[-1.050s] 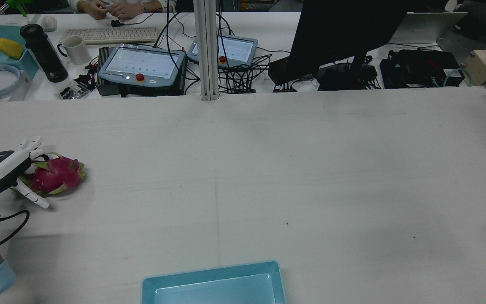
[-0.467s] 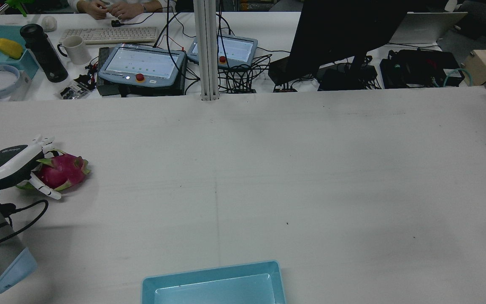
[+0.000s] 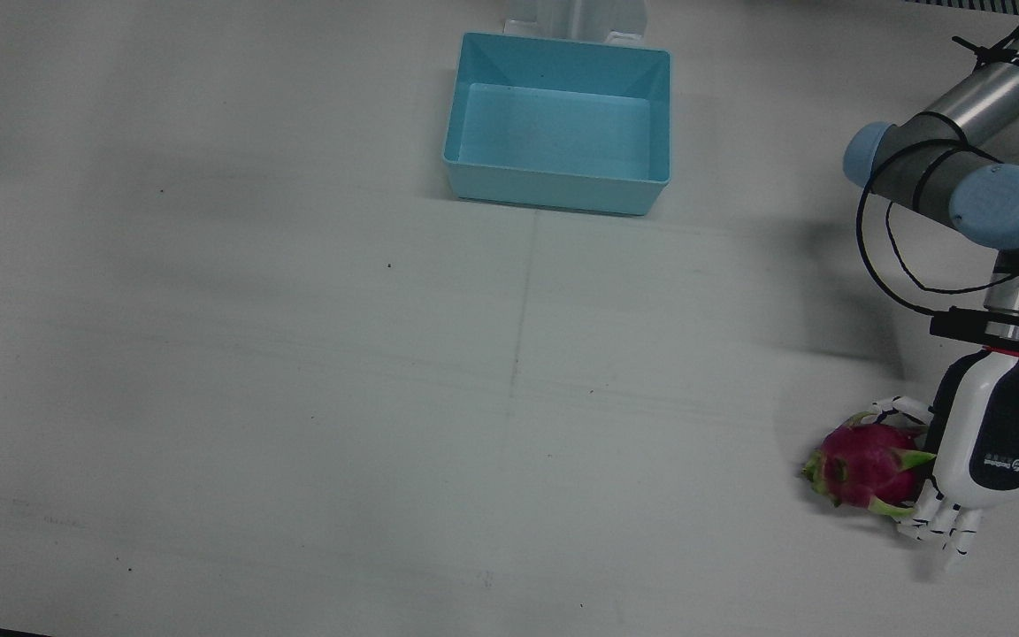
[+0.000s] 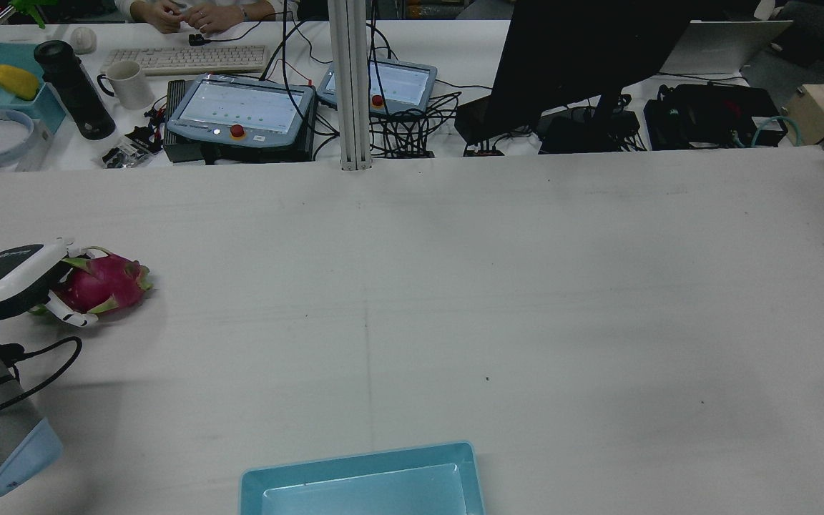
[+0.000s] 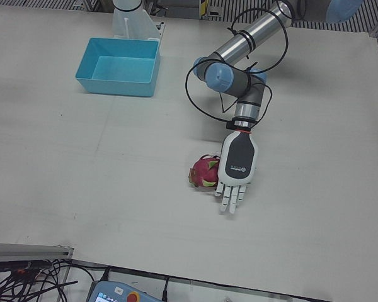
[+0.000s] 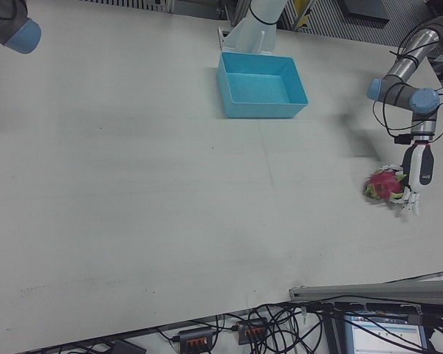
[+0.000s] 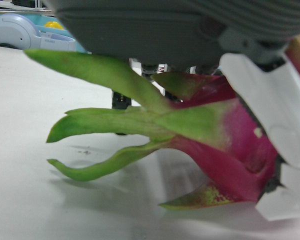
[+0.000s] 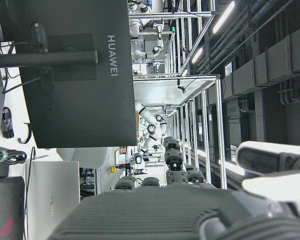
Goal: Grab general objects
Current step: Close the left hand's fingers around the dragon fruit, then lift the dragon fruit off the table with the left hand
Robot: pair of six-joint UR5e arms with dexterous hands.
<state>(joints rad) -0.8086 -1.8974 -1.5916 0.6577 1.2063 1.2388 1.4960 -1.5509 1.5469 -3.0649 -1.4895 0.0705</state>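
Beyond my counter sit a keyboard, white mug, black flask, two teach pendants and a dark monitor.

Glossy plastic bin; matt table; waxy dragon fruit.

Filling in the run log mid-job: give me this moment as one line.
left robot hand: fingers curling around dragon fruit, grip not confirmed | fruit: on table | blue bin: empty | right robot hand: parked off-table
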